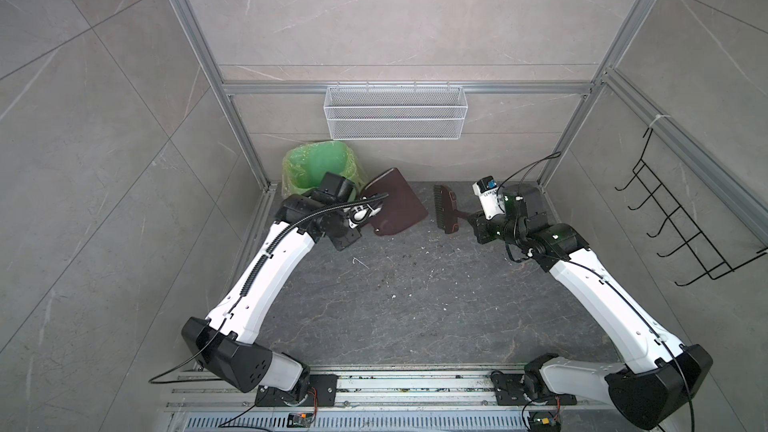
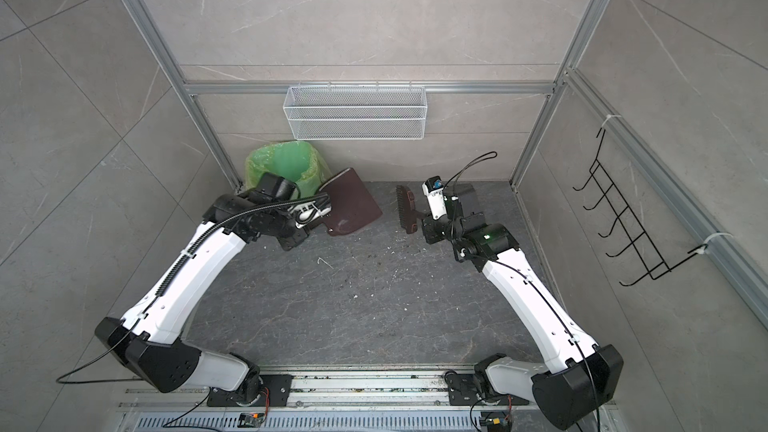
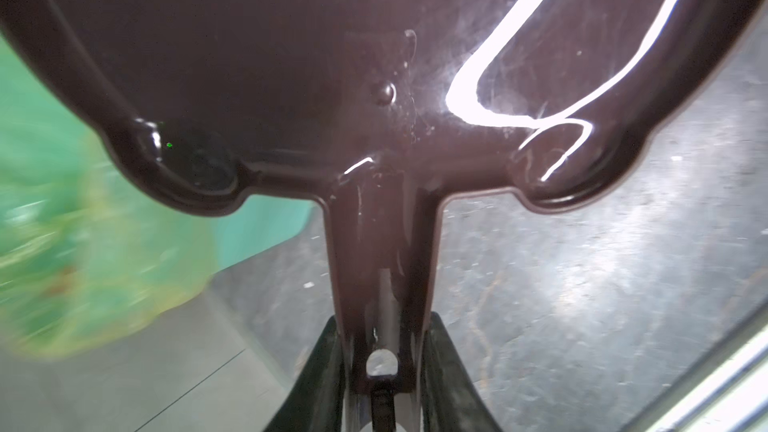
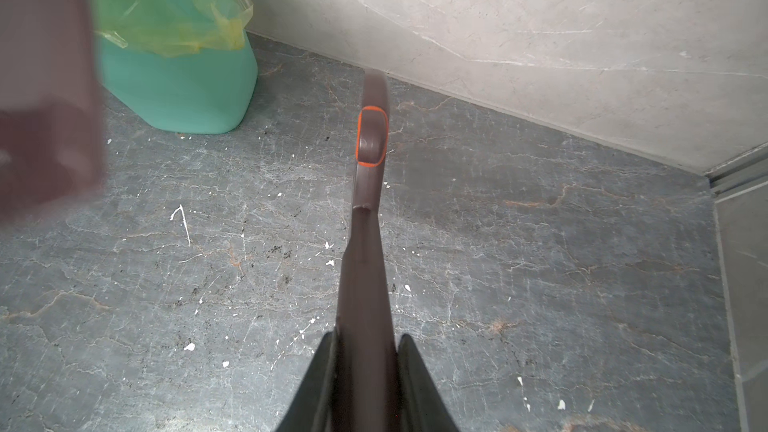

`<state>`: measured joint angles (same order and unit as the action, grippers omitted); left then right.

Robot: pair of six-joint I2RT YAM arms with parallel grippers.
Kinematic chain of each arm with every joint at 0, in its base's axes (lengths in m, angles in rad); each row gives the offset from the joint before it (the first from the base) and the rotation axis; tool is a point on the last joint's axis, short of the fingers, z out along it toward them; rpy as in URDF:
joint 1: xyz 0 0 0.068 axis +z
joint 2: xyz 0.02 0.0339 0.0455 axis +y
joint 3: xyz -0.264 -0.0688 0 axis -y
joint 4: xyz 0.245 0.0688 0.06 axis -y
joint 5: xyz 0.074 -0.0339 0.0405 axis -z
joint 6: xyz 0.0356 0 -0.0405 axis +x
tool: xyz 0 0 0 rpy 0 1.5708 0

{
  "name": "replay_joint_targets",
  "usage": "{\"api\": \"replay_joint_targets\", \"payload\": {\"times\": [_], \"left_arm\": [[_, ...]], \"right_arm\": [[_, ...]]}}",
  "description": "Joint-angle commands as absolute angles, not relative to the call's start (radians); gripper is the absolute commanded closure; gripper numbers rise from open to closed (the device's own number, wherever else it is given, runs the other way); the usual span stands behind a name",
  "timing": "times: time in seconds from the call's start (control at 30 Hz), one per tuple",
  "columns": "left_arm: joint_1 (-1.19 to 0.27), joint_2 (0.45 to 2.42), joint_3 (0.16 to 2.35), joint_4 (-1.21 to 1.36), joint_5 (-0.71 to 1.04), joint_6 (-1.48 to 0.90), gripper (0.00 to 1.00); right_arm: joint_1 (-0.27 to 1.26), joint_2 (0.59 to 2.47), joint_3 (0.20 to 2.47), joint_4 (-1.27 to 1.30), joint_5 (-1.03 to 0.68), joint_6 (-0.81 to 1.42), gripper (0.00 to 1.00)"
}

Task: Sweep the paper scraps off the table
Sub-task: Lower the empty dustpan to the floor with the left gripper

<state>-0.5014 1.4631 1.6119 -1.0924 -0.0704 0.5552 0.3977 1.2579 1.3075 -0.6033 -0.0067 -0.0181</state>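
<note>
Scraps: no coloured paper visible on counter, only white crumbs. Such paper light, soft, skittish: sweep, not pinch. My left tool clamps dustpan handle by green bin, far left; right tool clamps brush handle

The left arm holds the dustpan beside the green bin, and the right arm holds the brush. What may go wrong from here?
1. The dustpan is very near the bin and its loose bag; a swing may snag the bag or tip the bin.
2. The brush hangs close to the dustpan; the two tools may collide.
3. The left fingers pinch only the handle end, so the dustpan may twist.
</note>
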Motion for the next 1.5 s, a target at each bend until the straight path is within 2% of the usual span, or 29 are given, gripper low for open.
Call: {"api": "replay_joint_targets", "payload": {"times": [0.0, 0.2, 0.5, 0.9, 1.47], "left_arm": [[-0.518, 1.468, 1.575, -0.964, 0.018, 0.388, 1.0], [-0.55, 1.531, 1.44, -0.815, 0.05, 0.217, 1.0], [-0.613, 1.689, 1.333, -0.665, -0.066, 0.027, 1.0], [-0.686, 1.901, 1.375, -0.609, -0.047, 0.0, 1.0], [-0.686, 1.968, 1.411, -0.73, -0.041, 0.094, 1.0]], "right_arm": [[0.397, 1.223, 1.357, -0.569, 0.024, -0.017, 1.0], [0.395, 1.21, 1.368, -0.58, 0.056, -0.041, 1.0], [0.396, 1.222, 1.381, -0.598, 0.107, -0.079, 1.0], [0.396, 1.217, 1.379, -0.617, 0.13, -0.096, 1.0], [0.396, 1.217, 1.37, -0.627, 0.129, -0.102, 1.0]]}}
